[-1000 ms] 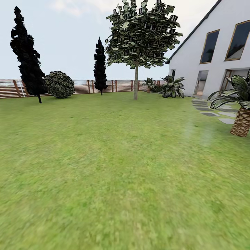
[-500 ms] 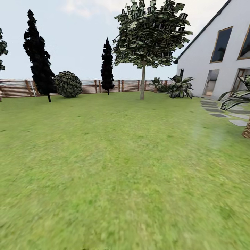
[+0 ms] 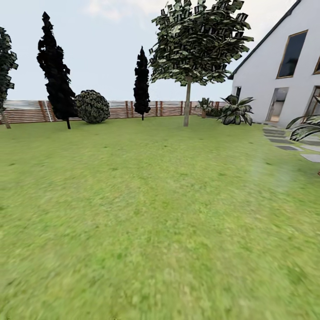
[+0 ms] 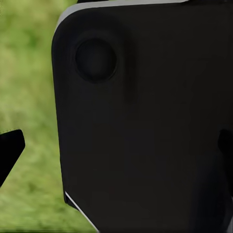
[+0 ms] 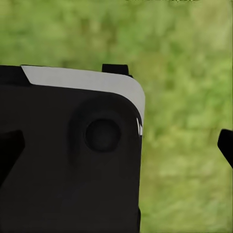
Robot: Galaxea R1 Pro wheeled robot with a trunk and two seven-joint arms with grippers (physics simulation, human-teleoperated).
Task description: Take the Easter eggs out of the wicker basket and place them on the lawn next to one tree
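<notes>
Ahead of both grippers, wide lawn (image 3: pixel 146 213) is seen running up to the tree (image 3: pixel 187 106) with the pale trunk, well apart from them. No eggs or basket can be spotted, so the basket could easily be driven past or bumped unseen. Paving stones (image 3: pixel 284 144) and the house (image 3: pixel 275 75) hem in the right side; a fence (image 3: pixel 120 110) closes the far edge. Otherwise, plenty of room is left. Jaw state can't be told: dark robot bodywork (image 4: pixel 145 121) blocks both wrist views.

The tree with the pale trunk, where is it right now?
In the head view, the tree stands at the far end of the lawn, right of middle, between a black cypress and the white house, before the wooden fence.
</notes>
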